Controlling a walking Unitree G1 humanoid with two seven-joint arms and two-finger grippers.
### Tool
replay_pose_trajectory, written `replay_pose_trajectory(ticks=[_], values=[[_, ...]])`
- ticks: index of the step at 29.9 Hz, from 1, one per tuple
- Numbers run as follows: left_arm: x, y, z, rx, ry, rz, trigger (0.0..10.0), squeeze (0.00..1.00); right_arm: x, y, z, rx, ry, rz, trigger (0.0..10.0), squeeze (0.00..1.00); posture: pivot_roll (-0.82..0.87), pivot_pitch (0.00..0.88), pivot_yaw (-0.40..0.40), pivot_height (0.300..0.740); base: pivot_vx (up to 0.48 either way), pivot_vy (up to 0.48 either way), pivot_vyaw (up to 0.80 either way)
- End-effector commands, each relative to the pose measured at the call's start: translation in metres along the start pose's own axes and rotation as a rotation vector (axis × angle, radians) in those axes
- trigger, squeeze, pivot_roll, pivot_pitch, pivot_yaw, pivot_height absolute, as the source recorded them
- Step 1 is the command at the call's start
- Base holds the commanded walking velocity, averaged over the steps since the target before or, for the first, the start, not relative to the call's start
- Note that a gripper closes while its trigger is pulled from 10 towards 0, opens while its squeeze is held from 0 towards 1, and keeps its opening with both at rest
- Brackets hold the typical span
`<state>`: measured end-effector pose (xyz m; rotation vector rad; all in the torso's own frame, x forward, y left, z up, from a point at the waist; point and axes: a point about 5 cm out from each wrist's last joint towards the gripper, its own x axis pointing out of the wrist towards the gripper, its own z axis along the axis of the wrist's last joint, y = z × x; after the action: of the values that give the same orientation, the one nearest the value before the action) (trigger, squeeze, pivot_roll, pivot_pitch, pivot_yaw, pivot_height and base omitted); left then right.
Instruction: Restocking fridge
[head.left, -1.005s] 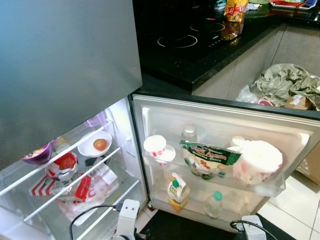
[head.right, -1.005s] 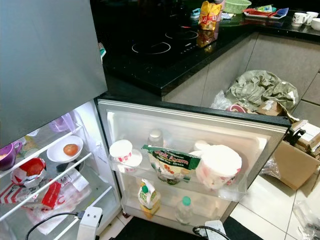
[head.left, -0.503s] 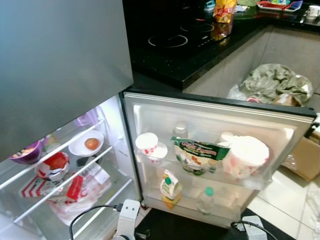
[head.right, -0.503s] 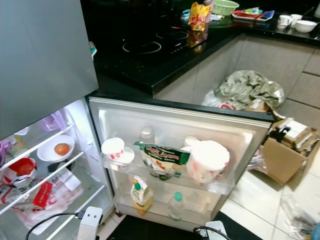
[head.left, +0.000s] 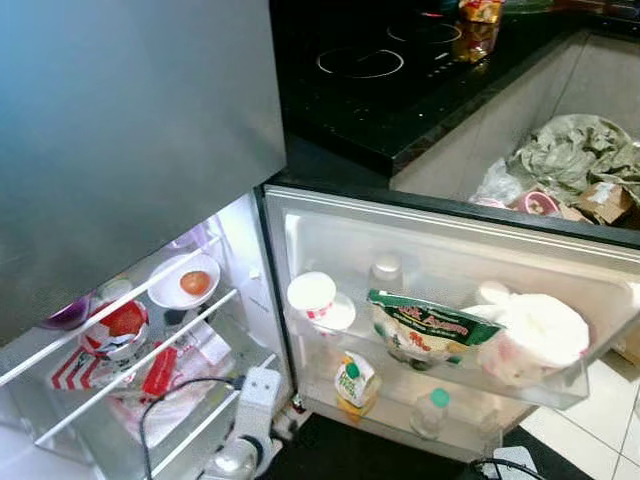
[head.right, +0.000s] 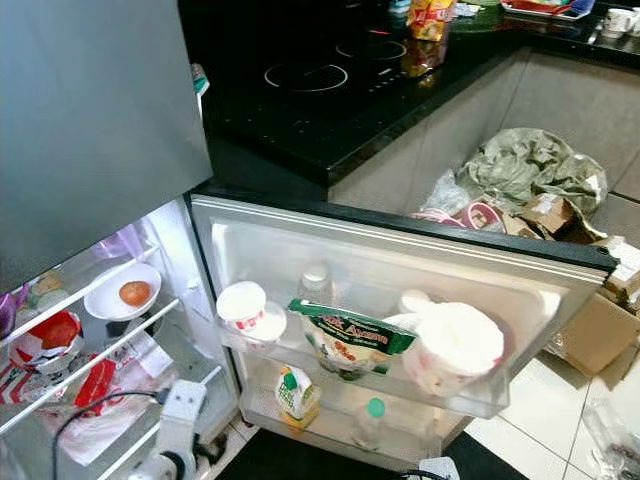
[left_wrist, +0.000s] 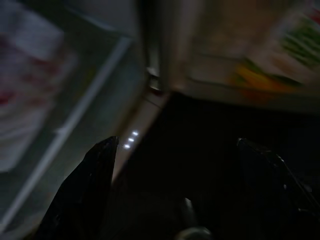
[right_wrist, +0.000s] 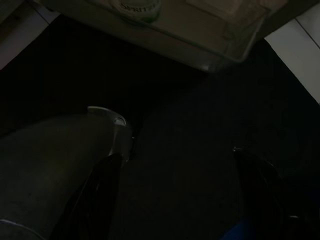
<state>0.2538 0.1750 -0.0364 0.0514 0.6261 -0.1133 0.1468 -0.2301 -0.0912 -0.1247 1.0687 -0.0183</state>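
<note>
Fridge door (head.left: 440, 235) swung wide open, lower half of the head views, its upper rack holding a red-and-white paper cup (head.left: 311, 295) at 9 o'clock, a clear bottle (head.left: 386, 273) behind, a green snack bag (head.left: 428, 327) in the middle and a white plastic bag bundle (head.left: 535, 337) at 3 o'clock. Below, on the lower rack, a small yellow-green carton (head.left: 355, 381) and a green-capped bottle (head.left: 431, 411), upright and near each other. At 9 o'clock of the door, lit fridge shelves (head.left: 120, 350): a white bowl (head.left: 180, 281) with an orange-brown round item inside, a red-and-white bucket (head.left: 118, 330) beside it, red-printed wrappers (head.left: 150, 385) on the shelf beneath. Grey freezer door (head.left: 130, 130) shut above, toward 10 o'clock.

Left claw (left_wrist: 175, 195) hung low over a dark mat (left_wrist: 220, 150) near the door's bottom corner, fingers (left_wrist: 85, 190) spread wide, nothing between them. Right claw (right_wrist: 175, 195) likewise spread and empty, over the same dark mat by the door's lower edge, a Sprite bottle base (right_wrist: 137, 7) visible through the rack.

Black table (head.right: 330, 110) with an induction hob at 12 o'clock, a yellow packet (head.right: 430, 18) at its far end. Crumpled grey-green cloth (head.right: 525, 170) and cardboard boxes (head.right: 595, 335) on the floor at 2 to 3 o'clock.
</note>
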Motion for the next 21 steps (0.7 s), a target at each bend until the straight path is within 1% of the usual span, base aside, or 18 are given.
replay_pose_trajectory(ticks=[1, 2, 4, 5, 6, 9, 10, 12, 13, 14, 16, 17, 18, 21], values=[[0.0, 0.015, 0.013, -0.041, -0.058, 0.039, 6.8, 0.0, -0.001, 0.004, -0.007, 0.018, 0.016, 0.0, 10.0, 0.0, -0.2, 0.078, 0.026, 0.74, 0.0, 0.0, 0.0], [0.001, 0.017, 0.018, -0.056, -0.081, 0.03, 7.8, 0.0, -0.001, 0.006, -0.008, 0.019, 0.018, 0.001, 10.0, 0.0, -0.19, 0.078, 0.027, 0.74, 0.0, 0.0, 0.0], [0.001, 0.019, 0.021, -0.065, -0.094, 0.024, 7.8, 0.0, -0.001, 0.007, -0.009, 0.02, 0.019, 0.002, 10.0, 0.0, -0.19, 0.078, 0.027, 0.74, 0.0, 0.0, 0.0], [0.001, 0.022, 0.027, -0.075, -0.124, 0.008, 0.0, 0.0, 0.0, 0.008, -0.01, 0.021, 0.021, 0.003, 10.0, 0.0, -0.19, 0.079, 0.03, 0.74, 0.0, 0.0, 0.0], [0.001, 0.024, 0.032, -0.081, -0.144, -0.003, 0.0, 0.0, 0.0, 0.01, -0.01, 0.021, 0.022, 0.004, 10.0, 0.0, -0.19, 0.079, 0.03, 0.74, 0.0, 0.0, 0.0], [0.0, 0.036, 0.054, -0.097, -0.238, -0.038, 0.0, 0.0, 0.0, 0.019, -0.013, 0.027, 0.029, 0.009, 10.0, 0.0, -0.19, 0.075, 0.036, 0.74, 0.0, 0.0, 0.0], [-0.001, 0.039, 0.059, -0.1, -0.259, -0.04, 0.0, 0.0, 0.0, 0.021, -0.013, 0.028, 0.031, 0.01, 10.0, 0.0, -0.19, 0.075, 0.036, 0.74, 0.0, 0.0, 0.0], [-0.001, 0.041, 0.063, -0.101, -0.275, -0.036, 0.0, 0.0, 0.0, 0.022, -0.013, 0.028, 0.031, 0.011, 10.0, 0.0, -0.19, 0.075, 0.036, 0.74, 0.0, 0.0, 0.0], [-0.001, 0.046, 0.075, -0.108, -0.321, -0.029, 0.0, 0.0, 0.001, 0.024, -0.013, 0.03, 0.032, 0.011, 10.0, 0.0, -0.19, 0.069, 0.04, 0.74, 0.0, 0.0, 0.0], [-0.001, 0.046, 0.075, -0.108, -0.321, -0.029, 0.0, 0.0, 0.001, 0.024, -0.013, 0.03, 0.032, 0.011, 10.0, 0.0, -0.19, 0.069, 0.04, 0.74, 0.0, 0.0, 0.0], [-0.003, 0.053, 0.099, -0.13, -0.416, -0.026, 0.0, 0.0, 0.001, 0.027, -0.014, 0.034, 0.033, 0.012, 10.0, 0.0, -0.19, 0.07, 0.04, 0.74, 0.0, 0.0, 0.0], [-0.003, 0.053, 0.099, -0.13, -0.416, -0.026, 0.0, 0.0, 0.001, 0.027, -0.014, 0.034, 0.033, 0.012, 10.0, 0.0, -0.19, 0.07, 0.04, 0.74, 0.0, 0.0, 0.0], [-0.004, 0.054, 0.112, -0.14, -0.462, -0.045, 0.0, 0.0, 0.001, 0.028, -0.014, 0.035, 0.033, 0.011, 10.0, 0.0, -0.19, 0.068, 0.043, 0.74, 0.0, 0.0, 0.0], [-0.004, 0.053, 0.134, -0.133, -0.514, -0.096, 0.0, 0.0, 0.001, 0.032, -0.014, 0.039, 0.034, 0.012, 10.0, 0.0, -0.19, 0.067, 0.046, 0.74, 0.0, 0.0, 0.0]])
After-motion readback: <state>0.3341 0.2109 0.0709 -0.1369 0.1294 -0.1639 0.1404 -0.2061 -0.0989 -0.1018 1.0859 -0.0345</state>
